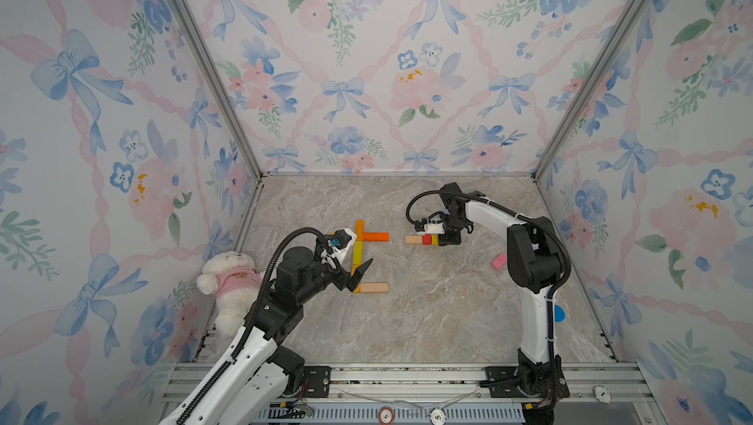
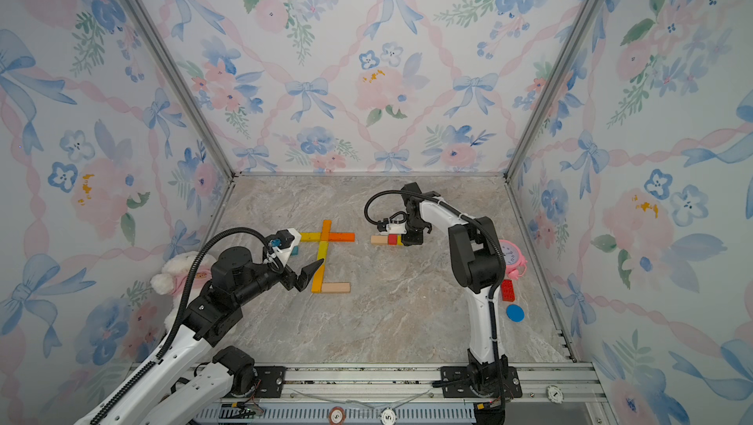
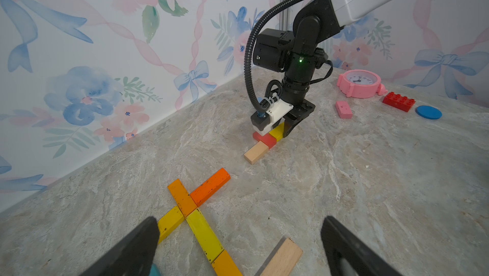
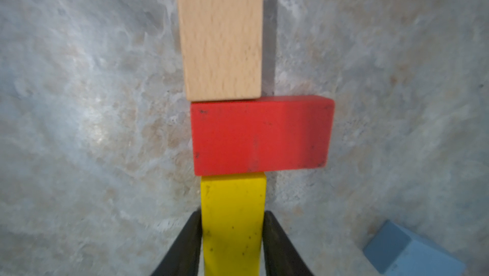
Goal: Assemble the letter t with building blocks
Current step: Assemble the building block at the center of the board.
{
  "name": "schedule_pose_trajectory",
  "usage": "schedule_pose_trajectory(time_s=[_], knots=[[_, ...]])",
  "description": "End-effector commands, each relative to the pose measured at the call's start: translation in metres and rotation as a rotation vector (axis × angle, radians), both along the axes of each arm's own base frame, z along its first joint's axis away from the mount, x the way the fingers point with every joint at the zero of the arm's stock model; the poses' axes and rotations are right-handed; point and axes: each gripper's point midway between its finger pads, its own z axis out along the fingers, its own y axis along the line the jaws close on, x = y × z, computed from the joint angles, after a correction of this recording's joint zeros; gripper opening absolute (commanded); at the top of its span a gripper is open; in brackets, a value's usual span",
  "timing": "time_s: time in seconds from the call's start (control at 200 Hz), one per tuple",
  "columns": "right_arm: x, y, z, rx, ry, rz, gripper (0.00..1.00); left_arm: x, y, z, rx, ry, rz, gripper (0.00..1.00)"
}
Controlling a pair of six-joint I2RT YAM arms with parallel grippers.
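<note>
The near half of the table point(image 1: 428, 321) is mostly bare, so there is lots of room by the near edge. Left of the middle, the left gripper point(image 1: 360, 274) hangs wide open above the long yellow block point(image 1: 357, 251) and holds nothing. An orange block point(image 1: 375, 236) sticks out near that block's far end. A wood block point(image 1: 374, 288) lies by its near end. To the right lies a row: pale block point(image 1: 412, 239), red block point(image 1: 426, 239), small yellow block point(image 4: 232, 195). The right gripper point(image 4: 232, 217) lets go of the small yellow block, with its fingers point(image 4: 190, 243) still on both sides. More bare table reaches the far edge.
</note>
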Motion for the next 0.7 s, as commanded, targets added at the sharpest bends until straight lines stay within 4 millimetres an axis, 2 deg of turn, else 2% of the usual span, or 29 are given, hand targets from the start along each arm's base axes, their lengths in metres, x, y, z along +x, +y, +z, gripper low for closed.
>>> schedule_pose_trajectory(time_s=[0.0, 0.17, 0.32, 0.435, 0.695], knots=[[-0.017, -0.003, -0.009, -0.037, 0.049, 0.017, 0.43, -0.001, -0.002, 0.0, -0.003, -0.021, -0.017, 0.98], [-0.012, -0.004, -0.004, -0.025, 0.02, -0.009, 0.45, -0.002, -0.002, 0.002, -0.005, -0.026, -0.016, 0.98], [0.001, -0.003, 0.006, -0.005, -0.052, -0.045, 0.46, -0.002, -0.002, 0.001, -0.005, -0.023, -0.018, 0.98], [0.011, -0.001, 0.021, 0.034, -0.11, -0.077, 0.48, -0.002, -0.002, 0.002, -0.007, -0.026, -0.017, 0.98], [0.015, 0.002, 0.056, 0.132, -0.184, -0.122, 0.5, -0.002, -0.001, 0.002, -0.006, -0.027, -0.016, 0.98]])
